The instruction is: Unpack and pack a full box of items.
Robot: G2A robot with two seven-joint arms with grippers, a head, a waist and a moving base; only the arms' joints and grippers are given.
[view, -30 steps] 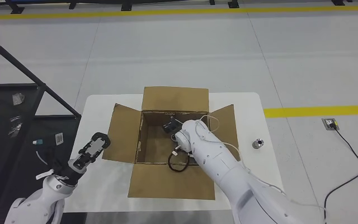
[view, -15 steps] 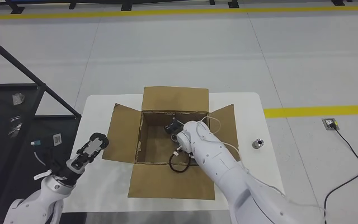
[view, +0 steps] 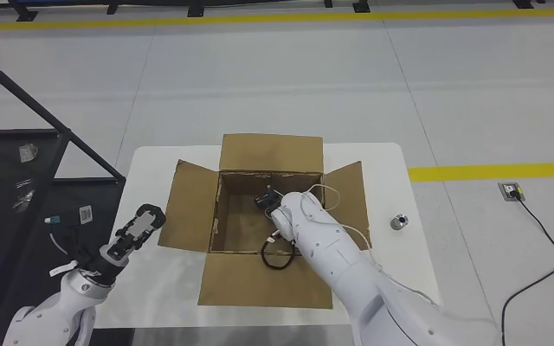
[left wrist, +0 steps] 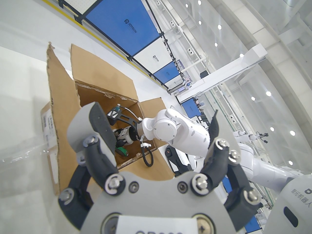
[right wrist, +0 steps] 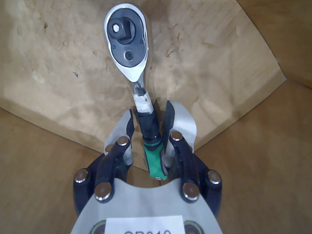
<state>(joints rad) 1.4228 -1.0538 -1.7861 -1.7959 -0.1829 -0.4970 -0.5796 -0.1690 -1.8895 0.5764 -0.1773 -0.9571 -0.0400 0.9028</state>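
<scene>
Right gripper (right wrist: 149,121) inside box (view: 260,290), jaws closing around ratchet (right wrist: 126,42) handle
Left gripper (view: 143,227) beside box, jaws wide

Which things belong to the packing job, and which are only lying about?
Job: cardboard box; ratchet wrench, lying inside it between the right tool's fingers; left tool, open beside the box.
Lying about: black frame; floor cable; small metal cylinder on the table, unless it came from the box.

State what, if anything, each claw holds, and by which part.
The left claw is open and empty. The right claw straddles the ratchet wrench at the black part of its handle; it does not grip it yet.
</scene>
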